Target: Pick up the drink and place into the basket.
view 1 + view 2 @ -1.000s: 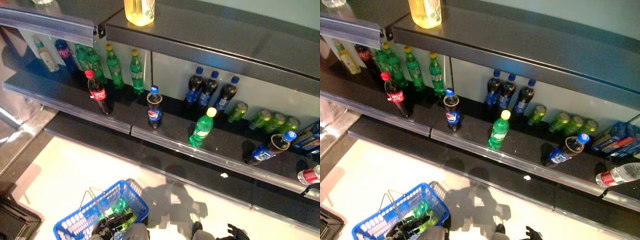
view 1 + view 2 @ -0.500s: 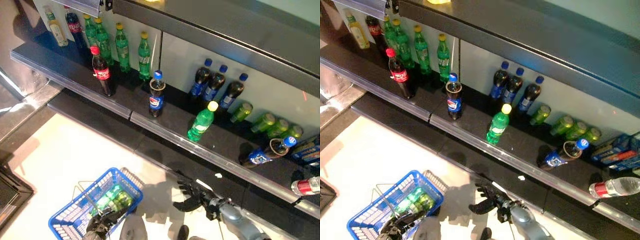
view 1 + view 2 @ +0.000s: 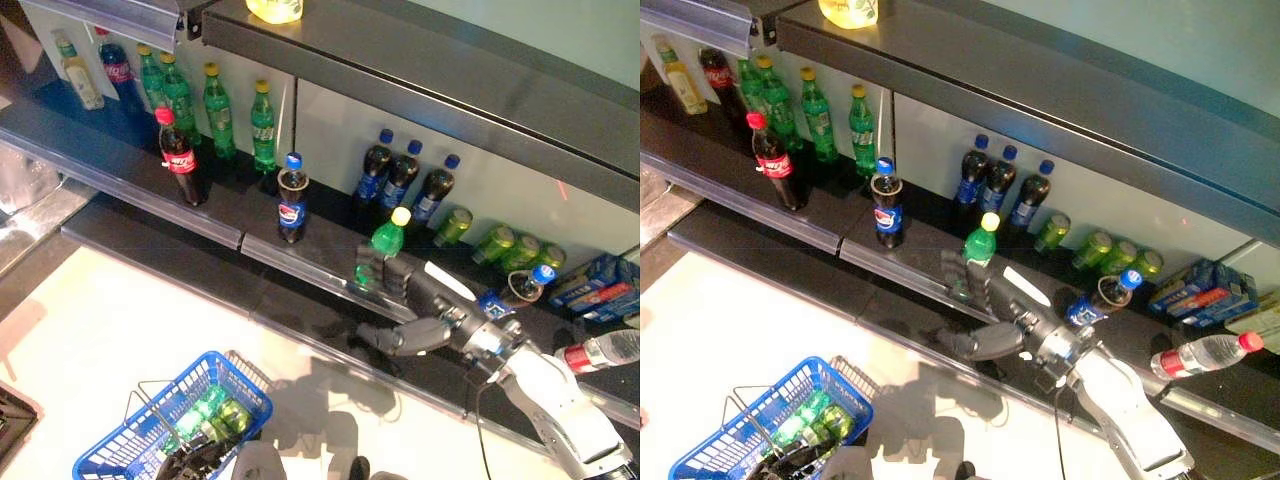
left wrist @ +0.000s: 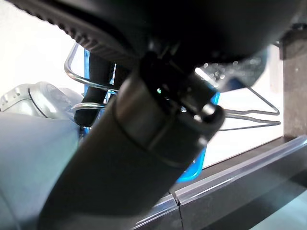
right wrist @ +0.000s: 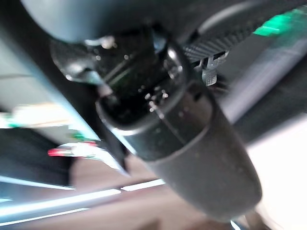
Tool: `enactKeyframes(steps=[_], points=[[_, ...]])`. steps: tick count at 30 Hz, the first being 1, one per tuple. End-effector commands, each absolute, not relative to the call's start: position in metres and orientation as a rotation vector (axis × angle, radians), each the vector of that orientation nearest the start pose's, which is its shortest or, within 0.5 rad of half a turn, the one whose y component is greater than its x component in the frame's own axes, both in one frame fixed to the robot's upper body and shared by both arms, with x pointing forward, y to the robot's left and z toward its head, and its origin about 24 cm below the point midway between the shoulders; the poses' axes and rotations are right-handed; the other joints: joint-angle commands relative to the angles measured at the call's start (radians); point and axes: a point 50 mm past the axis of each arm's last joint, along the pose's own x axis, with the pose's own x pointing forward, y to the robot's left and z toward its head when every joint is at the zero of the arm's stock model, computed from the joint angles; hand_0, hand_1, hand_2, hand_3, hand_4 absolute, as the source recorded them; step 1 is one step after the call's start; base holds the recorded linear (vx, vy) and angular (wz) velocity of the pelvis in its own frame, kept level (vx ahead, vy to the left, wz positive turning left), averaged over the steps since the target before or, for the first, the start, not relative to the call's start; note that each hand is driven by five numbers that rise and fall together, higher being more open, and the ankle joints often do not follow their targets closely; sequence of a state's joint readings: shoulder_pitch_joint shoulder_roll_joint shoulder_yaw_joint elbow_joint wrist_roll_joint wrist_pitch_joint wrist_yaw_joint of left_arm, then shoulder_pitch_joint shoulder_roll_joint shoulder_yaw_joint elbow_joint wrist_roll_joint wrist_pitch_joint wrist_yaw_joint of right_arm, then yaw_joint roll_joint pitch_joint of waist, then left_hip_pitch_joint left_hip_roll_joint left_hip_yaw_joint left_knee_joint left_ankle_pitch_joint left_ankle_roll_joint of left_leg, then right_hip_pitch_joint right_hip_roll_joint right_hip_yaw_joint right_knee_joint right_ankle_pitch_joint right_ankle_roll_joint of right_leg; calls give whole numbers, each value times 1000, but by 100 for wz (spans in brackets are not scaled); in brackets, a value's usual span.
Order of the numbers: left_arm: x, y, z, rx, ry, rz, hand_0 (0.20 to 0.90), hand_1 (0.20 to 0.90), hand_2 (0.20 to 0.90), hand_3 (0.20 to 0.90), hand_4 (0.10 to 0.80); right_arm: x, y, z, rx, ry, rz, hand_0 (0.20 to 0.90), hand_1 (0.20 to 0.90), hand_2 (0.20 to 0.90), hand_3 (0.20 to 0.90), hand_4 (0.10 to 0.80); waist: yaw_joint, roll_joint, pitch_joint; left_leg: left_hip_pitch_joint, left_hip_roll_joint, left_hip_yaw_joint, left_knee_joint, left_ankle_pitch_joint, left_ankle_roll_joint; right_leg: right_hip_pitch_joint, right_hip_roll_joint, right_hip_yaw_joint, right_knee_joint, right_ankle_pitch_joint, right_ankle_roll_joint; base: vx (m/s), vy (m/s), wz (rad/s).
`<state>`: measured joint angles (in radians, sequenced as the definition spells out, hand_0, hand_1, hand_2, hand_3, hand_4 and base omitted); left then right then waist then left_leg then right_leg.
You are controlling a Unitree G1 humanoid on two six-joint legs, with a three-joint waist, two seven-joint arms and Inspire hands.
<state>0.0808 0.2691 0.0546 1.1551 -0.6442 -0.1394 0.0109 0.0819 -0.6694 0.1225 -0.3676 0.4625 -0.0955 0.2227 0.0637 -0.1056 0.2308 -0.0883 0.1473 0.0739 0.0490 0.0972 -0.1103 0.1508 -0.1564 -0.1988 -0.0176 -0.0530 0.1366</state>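
The drink, a green bottle with a yellow cap (image 3: 388,238), stands upright near the front of the dark shelf (image 3: 320,262). My right hand (image 3: 422,302) is open and reaches up to it from the lower right. Its fingers (image 3: 396,274) are in front of the bottle's lower half and the thumb (image 3: 385,340) points away below the shelf lip. The blue basket (image 3: 118,456) hangs low at the left with green bottles (image 3: 212,414) in it. My left hand (image 3: 188,464) is shut on its wire handle (image 4: 79,84).
On the same shelf stand a red-capped cola bottle (image 3: 180,160), a blue-capped cola bottle (image 3: 291,198), three dark bottles (image 3: 402,176) and green bottles (image 3: 214,112) at the back. Green cans (image 3: 496,244), an upright dark bottle (image 3: 518,290) and a standing water bottle (image 3: 602,350) are further right.
My right arm has risen from the floor area to the shelf, and its fingers are now near the green bottle. The camera has shifted. The basket still hangs from my left hand.
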Motion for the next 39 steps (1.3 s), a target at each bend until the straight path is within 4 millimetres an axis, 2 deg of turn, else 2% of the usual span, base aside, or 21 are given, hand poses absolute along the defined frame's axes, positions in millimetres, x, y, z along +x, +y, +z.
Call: enactKeyframes(steps=[1,5,8,10,13,17,21,23,25,28,31,32,39], points=[[65,264,-148,-243,914,539,300,300,300,200,100,218,-203,181,-171,-604,251,900,900,900,900,800,-16,55,-82,-70,81,-21,81,-19,-38,-43,-18,51,152,-59,-13,61,65,-5],[62,260,-150,-258,918,536,300,300,300,200,100,219,-208,174,-148,-568,188,900,900,900,900,800,-28,67,-77,-72,85,-18,96,-22,-39,-59,-17,56,174,-66,-20,41,45,-5],[60,255,-151,-281,918,512,300,300,300,200,100,221,-208,157,-174,-482,172,900,900,900,900,800,-37,82,-56,-85,82,-25,128,-28,-40,-93,-15,61,222,-81,-35,54,90,2],[58,250,-152,-284,924,503,300,300,300,200,100,224,-211,149,-130,-436,143,900,900,900,900,800,-34,88,-36,-91,79,-30,151,-34,-38,-104,-16,58,254,-93,-44,107,94,7],[60,245,-153,-288,927,491,300,300,300,200,100,229,-212,140,-118,-423,65,900,900,900,900,800,-28,97,-12,-110,69,-47,189,-31,-38,-132,-20,56,303,-107,-55,97,90,5],[74,237,-152,-313,902,444,300,300,300,200,100,236,-202,128,-90,-415,-4,900,900,900,900,800,-21,114,36,-135,50,-76,223,-25,-38,-185,-32,61,367,-116,-64,21,96,6],[94,229,-148,-321,855,396,300,300,300,200,100,256,-196,122,-73,-417,-99,900,900,900,900,800,1,131,99,-176,31,-100,260,-13,-37,-239,-48,51,420,-114,-73,-59,66,5],[100,226,-148,-322,842,385,300,300,300,200,100,262,-196,124,-62,-438,-164,900,900,900,900,800,6,138,117,-184,24,-106,266,-5,-37,-250,-53,46,432,-113,-77,-37,70,3],[108,221,-146,-325,822,362,300,300,300,200,100,271,-196,133,-69,-494,-254,900,900,900,900,800,12,152,146,-201,6,-115,278,-5,-34,-275,-63,45,456,-113,-81,-63,84,8],[116,218,-144,-328,805,330,300,300,300,200,100,280,-192,145,-65,-538,-315,900,900,900,900,800,20,172,179,-218,-17,-127,287,1,-32,-302,-76,40,475,-109,-83,-69,78,6],[118,216,-144,-333,801,319,300,300,300,200,100,284,-191,149,-76,-552,-344,900,900,900,900,800,22,183,193,-222,-26,-128,291,4,-31,-312,-82,41,483,-108,-83,-25,81,3],[122,215,-143,-341,790,309,300,300,300,200,100,289,-188,157,-66,-568,-372,900,900,900,900,800,25,194,215,-232,-34,-127,300,12,-29,-325,-89,38,491,-104,-83,-28,71,-1],[133,213,-138,-341,752,282,300,300,300,200,100,294,-182,167,-18,-605,-442,900,900,900,900,800,32,190,267,-262,-43,-124,319,3,-20,-357,-94,41,501,-86,-77,-14,2,-1]])
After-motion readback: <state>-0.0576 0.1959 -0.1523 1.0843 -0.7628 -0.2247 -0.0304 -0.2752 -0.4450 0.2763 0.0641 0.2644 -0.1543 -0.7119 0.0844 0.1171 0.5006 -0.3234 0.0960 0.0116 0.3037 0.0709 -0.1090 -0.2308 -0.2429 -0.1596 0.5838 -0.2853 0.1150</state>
